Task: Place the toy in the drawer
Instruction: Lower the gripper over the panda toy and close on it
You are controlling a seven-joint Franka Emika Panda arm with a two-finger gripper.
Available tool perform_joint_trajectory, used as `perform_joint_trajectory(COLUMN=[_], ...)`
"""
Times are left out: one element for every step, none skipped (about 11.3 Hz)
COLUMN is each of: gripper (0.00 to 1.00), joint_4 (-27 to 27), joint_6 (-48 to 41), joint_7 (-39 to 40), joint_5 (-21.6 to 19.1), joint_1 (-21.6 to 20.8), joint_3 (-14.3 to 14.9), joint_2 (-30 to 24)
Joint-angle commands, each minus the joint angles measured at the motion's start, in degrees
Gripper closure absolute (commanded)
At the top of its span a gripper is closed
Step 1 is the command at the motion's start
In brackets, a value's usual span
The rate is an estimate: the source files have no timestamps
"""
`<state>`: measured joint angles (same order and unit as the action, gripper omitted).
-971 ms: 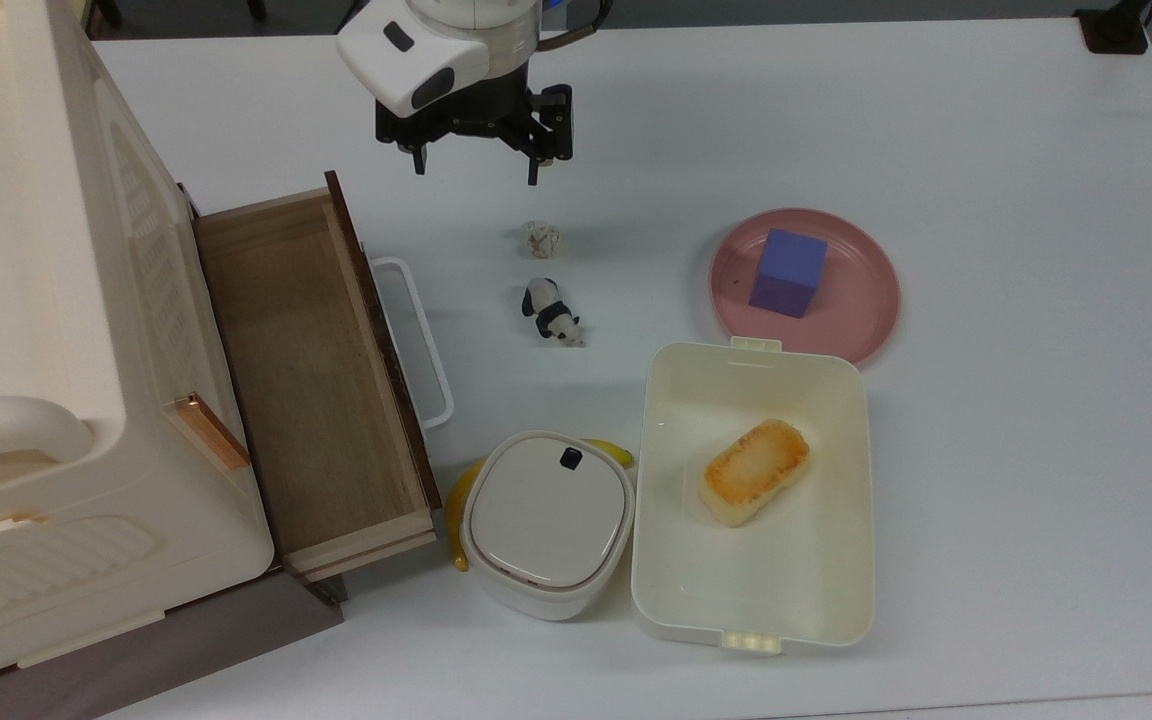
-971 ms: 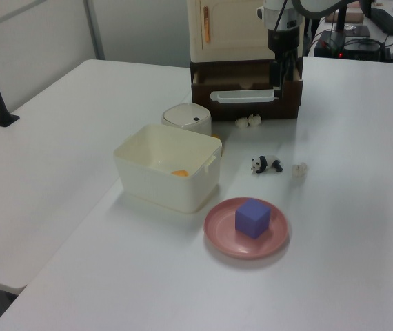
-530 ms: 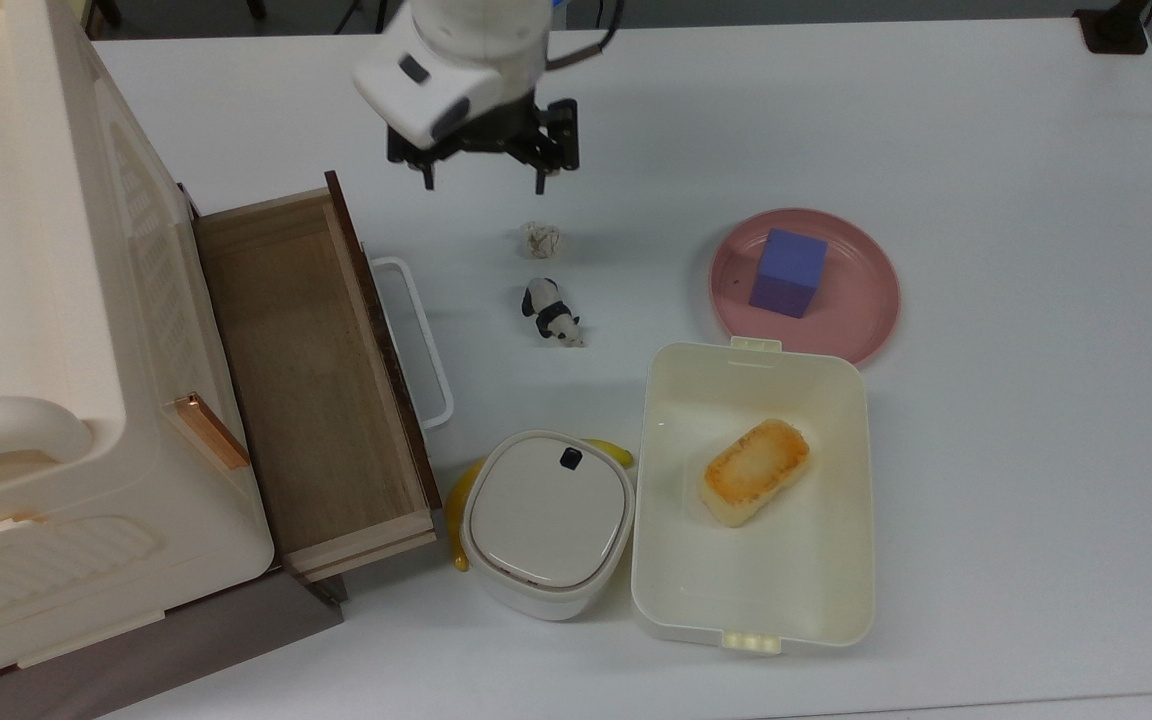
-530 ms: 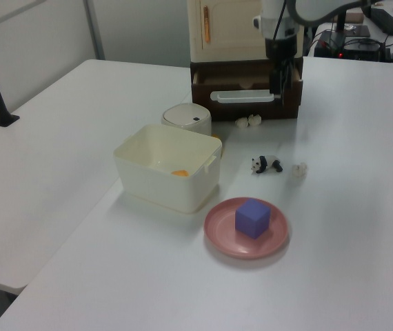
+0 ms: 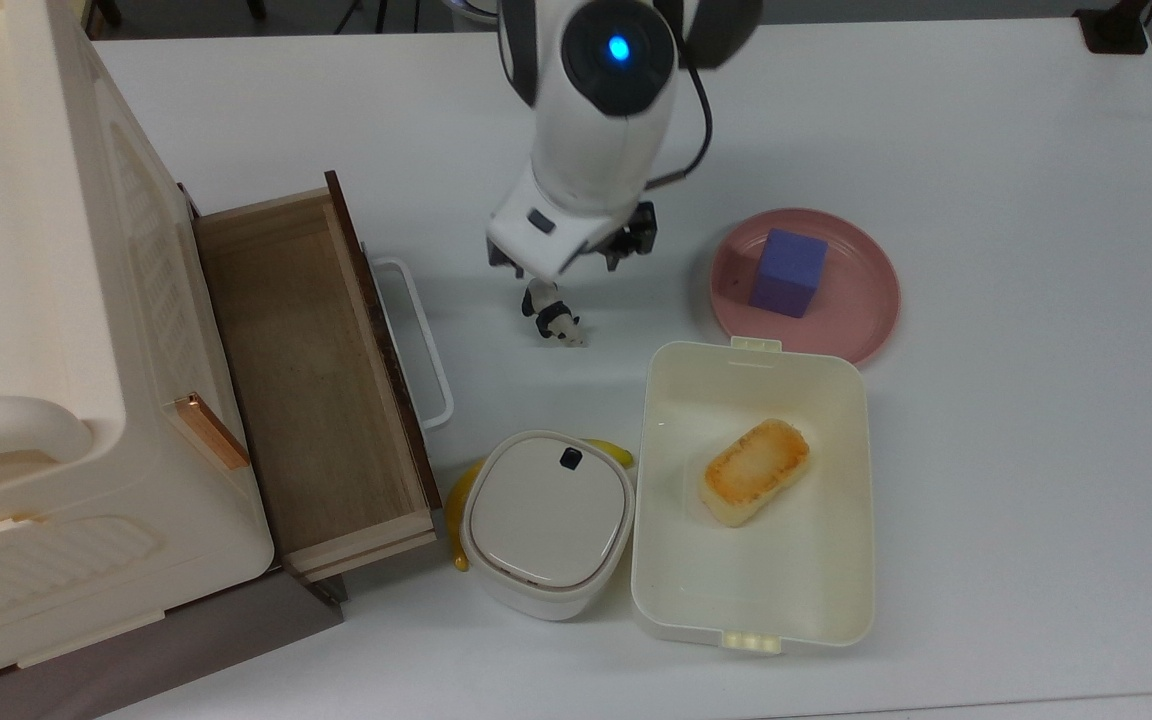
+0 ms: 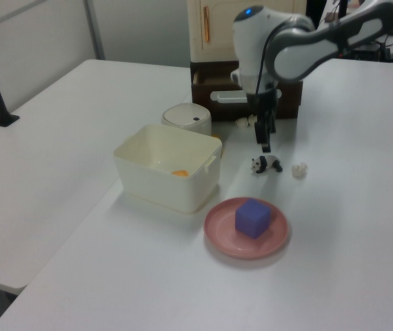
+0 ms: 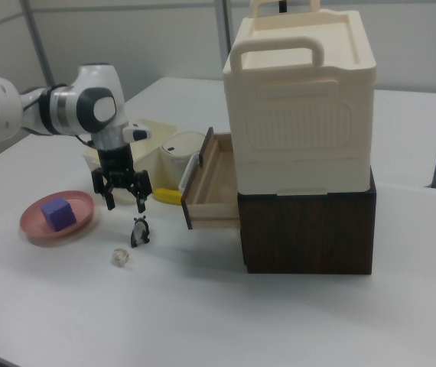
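Gripper [image 7: 123,200], fingers spread apart, hangs just above the panda figure [image 7: 139,231] at centre-left of the right view; the wooden drawer [image 5: 311,385] stands open

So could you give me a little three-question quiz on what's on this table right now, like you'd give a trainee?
1. True or false: the panda toy already lies in the drawer.
2. What sits on the pink plate? A) banana B) purple cube C) wrinkly ball
3. Fill in: in the right view, the claw hangs open just above the ____.

Key:
1. False; it is on the table, and the drawer is open with nothing in it.
2. B, the purple cube.
3. Panda toy.
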<state>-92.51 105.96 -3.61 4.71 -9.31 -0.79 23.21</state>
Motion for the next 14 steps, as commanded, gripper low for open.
perform_joint_trajectory(gripper=[0.08, 0.12, 0.23, 0.32, 0.32, 0.32, 0.32, 0.32, 0.32, 0.32, 0.41, 0.63, 0.91, 1.0], joint_4=[-0.2, -0.6, -1.1, -1.1, -1.1, -1.2, -1.1, -1.2, -1.2, -1.2, -1.2, -1.2, -1.1, -0.9], joint_6=[2.2, 2.2, 2.6, 3.2, 3.4, 3.4, 3.5, 3.5, 3.5, 3.5, 3.5, 3.5, 3.5, 3.3], joint_7=[1.1, 1.1, 1.1, 1.2, 1.2, 1.2, 1.3, 1.3, 1.3, 1.3, 1.3, 1.3, 1.4, 1.4], joint_5=[0.3, 1.3, 2.0, 2.1, 2.2, 2.8, 3.0, 3.6, 4.3, 4.4, 5.0, 5.3, 5.0, 4.7], joint_1=[-1.2, -1.2, -1.3, -1.3, -1.2, -1.2, -1.2, -1.1, -1.1, -1.1, -1.0, -1.1, -1.1, -1.1], joint_3=[1.3, 1.3, 1.2, 1.1, 1.2, 1.2, 1.2, 1.2, 1.2, 1.2, 1.2, 1.1, 1.1, 1.1], joint_2=[1.8, 1.9, 2.5, 3.1, 3.6, 3.6, 3.7, 3.7, 3.9, 4.6, 4.9, 5.1, 5.1, 4.8])
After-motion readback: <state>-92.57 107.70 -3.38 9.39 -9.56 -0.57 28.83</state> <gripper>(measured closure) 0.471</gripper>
